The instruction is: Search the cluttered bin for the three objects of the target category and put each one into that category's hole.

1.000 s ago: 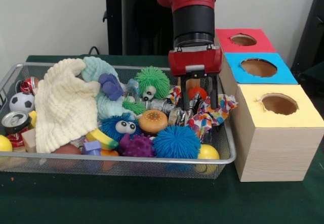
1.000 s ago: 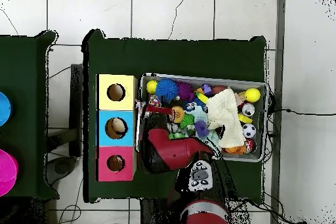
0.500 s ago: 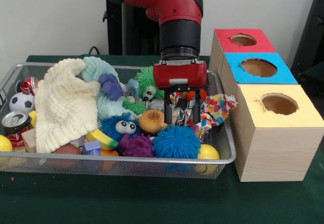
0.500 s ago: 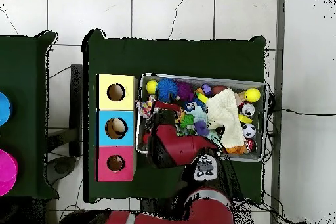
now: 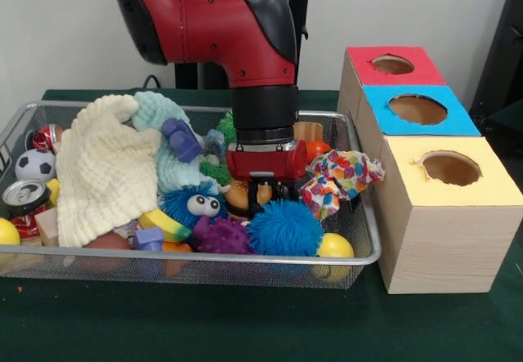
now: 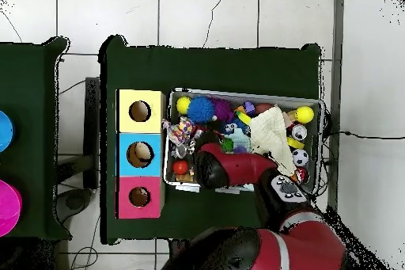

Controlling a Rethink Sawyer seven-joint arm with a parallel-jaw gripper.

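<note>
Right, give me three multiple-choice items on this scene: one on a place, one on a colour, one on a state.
1. Where is the gripper?
A. over the yellow hole
B. down in the bin, beside the blue spiky ball
C. off the table

2. What colour surrounds the hole farthest from the front camera?
A. red
B. green
C. yellow

3. How does the cream cloth lie?
A. folded flat on the box
B. hanging from the gripper
C. draped over toys in the bin

Answers: 1 B, it sits low among the toys; 2 A, the red top is rearmost; 3 C, it is heaped on the bin's clutter.
</note>
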